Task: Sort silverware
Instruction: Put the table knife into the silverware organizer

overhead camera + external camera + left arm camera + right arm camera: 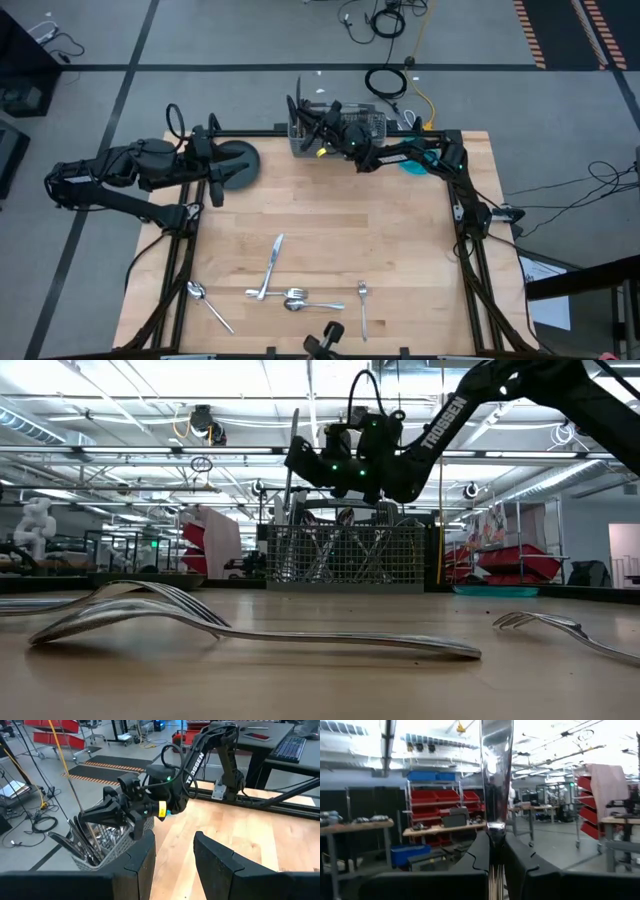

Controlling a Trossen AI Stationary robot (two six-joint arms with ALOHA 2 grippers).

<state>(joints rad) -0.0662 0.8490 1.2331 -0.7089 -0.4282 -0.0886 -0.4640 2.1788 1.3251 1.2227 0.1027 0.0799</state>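
High view shows the right gripper [312, 122] over the grey wire-mesh caddy [370, 128] at the worktop's far edge, fingers clamped on a shiny flat-bladed table knife [495, 775] standing upright. Next, I judge, it lowers the knife into a compartment; which one is hidden. Remaining silver-coloured silverware [290, 295] lies near the front edge. Left gripper [174, 857] waits half-open, empty.

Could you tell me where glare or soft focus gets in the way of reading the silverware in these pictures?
Right wrist view: the knife shut in the right pincer mirrors the bright ceiling and partly washes out. Low view: the nearest fork is soft and smeared, while the caddy behind reads sharper. High view: even light, faint shadows, small glints on the loose pieces.
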